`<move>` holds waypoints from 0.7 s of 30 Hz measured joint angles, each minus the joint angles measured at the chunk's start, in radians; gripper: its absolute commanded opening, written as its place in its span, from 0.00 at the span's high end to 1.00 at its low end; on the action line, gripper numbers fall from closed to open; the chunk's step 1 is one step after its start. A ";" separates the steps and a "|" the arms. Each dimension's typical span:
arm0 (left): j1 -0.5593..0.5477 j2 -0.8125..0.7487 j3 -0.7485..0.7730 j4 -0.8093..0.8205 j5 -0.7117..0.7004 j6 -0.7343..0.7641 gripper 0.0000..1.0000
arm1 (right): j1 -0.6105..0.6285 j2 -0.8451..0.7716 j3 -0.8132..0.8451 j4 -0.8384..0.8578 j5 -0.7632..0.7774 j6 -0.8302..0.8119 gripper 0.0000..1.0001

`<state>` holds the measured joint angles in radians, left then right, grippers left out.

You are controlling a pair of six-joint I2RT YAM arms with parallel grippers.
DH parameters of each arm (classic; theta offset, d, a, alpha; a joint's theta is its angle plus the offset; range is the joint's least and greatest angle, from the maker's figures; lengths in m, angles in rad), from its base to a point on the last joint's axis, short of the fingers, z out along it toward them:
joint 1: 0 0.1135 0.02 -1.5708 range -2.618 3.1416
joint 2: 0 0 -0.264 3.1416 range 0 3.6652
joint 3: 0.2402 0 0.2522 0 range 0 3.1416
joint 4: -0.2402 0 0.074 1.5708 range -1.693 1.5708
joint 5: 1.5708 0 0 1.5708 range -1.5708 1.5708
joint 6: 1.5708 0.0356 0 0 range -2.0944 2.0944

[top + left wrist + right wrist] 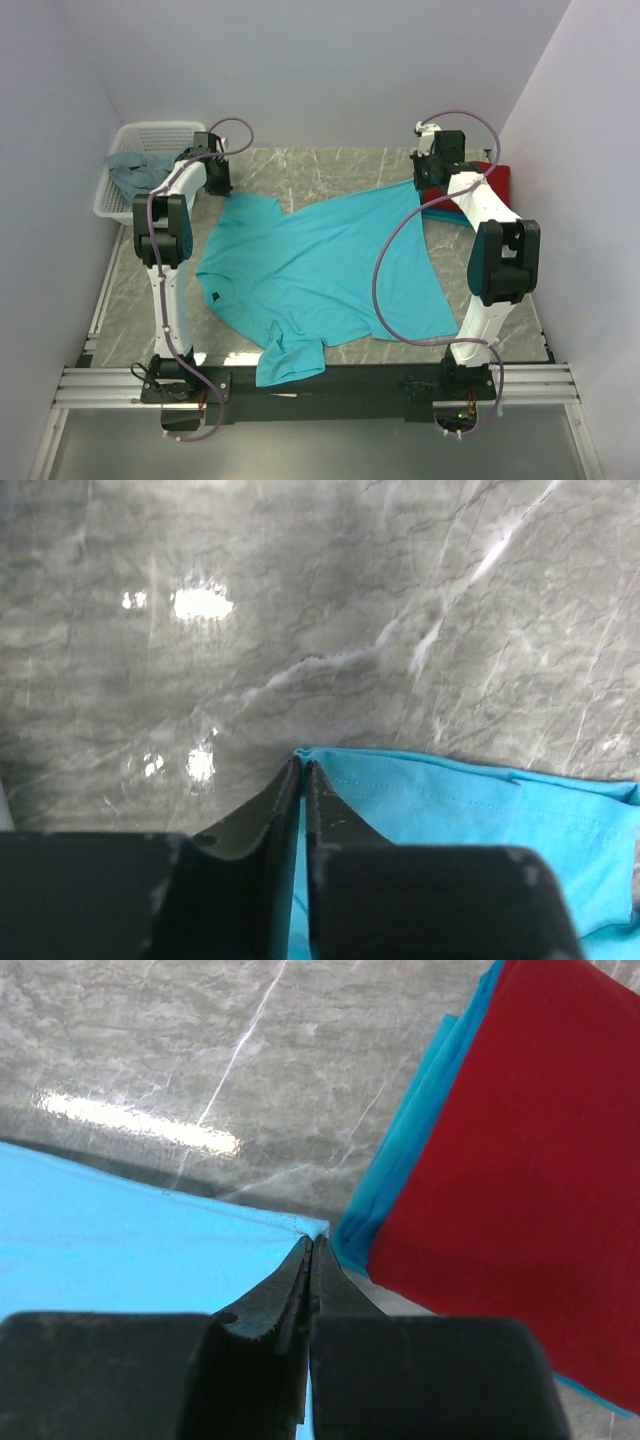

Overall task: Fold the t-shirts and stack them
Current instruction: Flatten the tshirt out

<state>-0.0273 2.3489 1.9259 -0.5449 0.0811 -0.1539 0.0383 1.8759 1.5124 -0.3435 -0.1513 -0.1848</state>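
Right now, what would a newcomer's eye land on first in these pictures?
A bright turquoise t-shirt lies spread across the middle of the table. The left gripper and the right gripper each pinch its far edge, one at each end. A folded red shirt sits at the far right, and a white basket at the far left.

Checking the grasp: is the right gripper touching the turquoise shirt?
Touching. The right wrist view shows the right gripper pinching the turquoise shirt at its corner.
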 measured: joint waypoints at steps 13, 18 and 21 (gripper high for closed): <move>-0.007 0.005 0.019 0.006 0.035 -0.008 1.00 | -0.002 -0.005 -0.002 -0.003 -0.043 -0.001 1.00; -0.009 -0.097 -0.009 0.009 0.047 -0.032 1.00 | -0.002 -0.051 -0.002 -0.032 -0.078 -0.014 1.00; -0.010 -0.226 -0.018 0.042 0.047 -0.040 1.00 | -0.002 -0.097 0.015 -0.062 -0.089 -0.032 1.00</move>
<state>-0.0372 2.1231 1.9083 -0.5030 0.1280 -0.1940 0.0364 1.7790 1.5276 -0.4053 -0.2401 -0.2169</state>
